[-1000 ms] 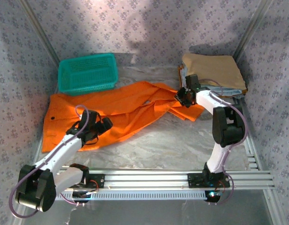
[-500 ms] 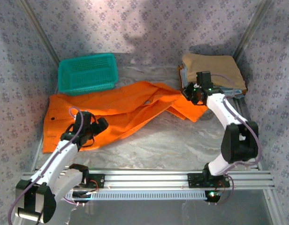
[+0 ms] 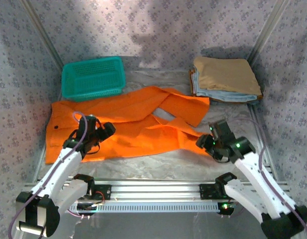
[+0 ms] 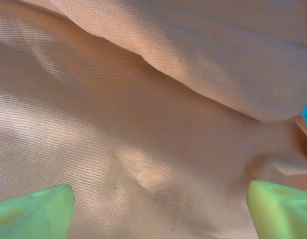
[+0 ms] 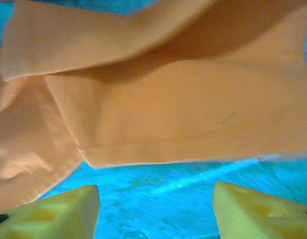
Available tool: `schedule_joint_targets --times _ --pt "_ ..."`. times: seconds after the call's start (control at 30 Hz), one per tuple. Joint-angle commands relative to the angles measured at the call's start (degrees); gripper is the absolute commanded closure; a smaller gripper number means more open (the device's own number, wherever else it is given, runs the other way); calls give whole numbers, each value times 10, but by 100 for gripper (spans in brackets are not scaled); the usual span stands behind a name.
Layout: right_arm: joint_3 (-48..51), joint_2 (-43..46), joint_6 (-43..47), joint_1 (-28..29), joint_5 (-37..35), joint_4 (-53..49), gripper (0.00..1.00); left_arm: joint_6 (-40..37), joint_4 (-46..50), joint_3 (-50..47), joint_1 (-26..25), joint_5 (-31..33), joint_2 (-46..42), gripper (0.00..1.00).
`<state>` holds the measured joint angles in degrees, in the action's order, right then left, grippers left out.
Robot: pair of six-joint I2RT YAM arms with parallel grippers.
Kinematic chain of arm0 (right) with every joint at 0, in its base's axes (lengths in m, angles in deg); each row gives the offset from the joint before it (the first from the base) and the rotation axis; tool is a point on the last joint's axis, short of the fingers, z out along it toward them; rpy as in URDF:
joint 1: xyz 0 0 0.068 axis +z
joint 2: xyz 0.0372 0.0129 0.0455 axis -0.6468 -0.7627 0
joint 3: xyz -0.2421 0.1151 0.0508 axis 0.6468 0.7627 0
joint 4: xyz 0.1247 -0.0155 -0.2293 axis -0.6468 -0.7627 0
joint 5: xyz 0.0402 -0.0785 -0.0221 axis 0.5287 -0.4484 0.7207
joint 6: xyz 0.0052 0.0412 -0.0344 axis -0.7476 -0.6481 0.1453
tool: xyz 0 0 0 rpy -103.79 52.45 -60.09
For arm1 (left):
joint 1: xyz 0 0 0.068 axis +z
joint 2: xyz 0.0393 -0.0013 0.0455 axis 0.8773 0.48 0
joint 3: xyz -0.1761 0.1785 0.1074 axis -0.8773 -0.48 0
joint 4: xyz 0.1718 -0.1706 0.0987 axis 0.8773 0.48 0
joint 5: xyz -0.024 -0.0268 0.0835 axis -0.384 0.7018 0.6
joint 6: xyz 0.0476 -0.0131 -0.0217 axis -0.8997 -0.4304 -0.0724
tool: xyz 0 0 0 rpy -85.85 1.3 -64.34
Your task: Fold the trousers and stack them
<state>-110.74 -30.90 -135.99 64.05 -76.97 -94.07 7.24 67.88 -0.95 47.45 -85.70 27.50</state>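
Soft, limp orange trousers (image 3: 133, 117), apt to sag: pinch leg hem (image 5: 183, 155) near table (image 3: 158, 160) right edge, with left fingers (image 4: 34, 214) and right fingers (image 5: 49, 214) both parted, empty.

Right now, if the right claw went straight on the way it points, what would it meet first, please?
Most likely the hemmed edge of the trousers, lying just ahead of the open right claw across a bare strip of table; depth is unclear.

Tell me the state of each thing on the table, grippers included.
trousers: unfolded, spread flat.
teal basket: upright, empty.
tan folded garment: folded, topping the stack.
light blue folded garments: folded, stacked beneath it.
left gripper: open above the trousers.
right gripper: open, holding nothing.
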Motion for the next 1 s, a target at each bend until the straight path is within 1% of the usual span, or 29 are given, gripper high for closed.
schedule_joint_targets --times 0.0,0.07,0.17,0.2,0.27,0.3,0.33,0.37,0.43,0.5,0.57,0.63,0.7,0.8,0.9,0.97 --pt "-10 30 -44 5 -61 -66 33 9 -9 1 2 -18 3 11" --pt "-24 10 -32 6 -69 -49 32 22 -17 -4 -9 -27 20 11" --pt "-35 -46 -2 4 -64 15 34 56 -45 -17 -60 -19 58 11" --pt "-37 -70 8 3 -66 47 36 75 -58 -22 -83 -7 75 12" --pt "-35 -117 19 5 -38 122 45 117 -89 -31 -126 16 107 12" --pt "-34 -145 18 9 -27 157 54 136 -106 -34 -145 33 125 12" --pt "-37 -173 12 17 -22 185 70 157 -117 -34 -161 54 141 12" --pt "-40 -203 11 29 -19 217 82 173 -128 -34 -173 73 158 12" --pt "-53 -257 9 55 -27 254 98 197 -132 -35 -177 106 185 11" --pt "-69 -310 22 76 -31 286 100 211 -137 -42 -170 132 205 10" --pt "-83 -358 28 83 -36 297 100 228 -139 -57 -152 135 219 10" --pt "-87 -402 33 79 -33 299 100 241 -145 -79 -122 113 224 10" --pt "-76 -431 35 68 -18 274 100 246 -136 -97 -88 86 213 10" --pt "-21 -427 35 42 -16 249 100 235 -98 -114 -48 49 166 10" --pt "33 -403 38 -13 15 246 100 217 -49 -116 -34 37 107 10" --pt "59 -383 52 -56 55 247 100 205 -28 -122 -19 3 81 10"
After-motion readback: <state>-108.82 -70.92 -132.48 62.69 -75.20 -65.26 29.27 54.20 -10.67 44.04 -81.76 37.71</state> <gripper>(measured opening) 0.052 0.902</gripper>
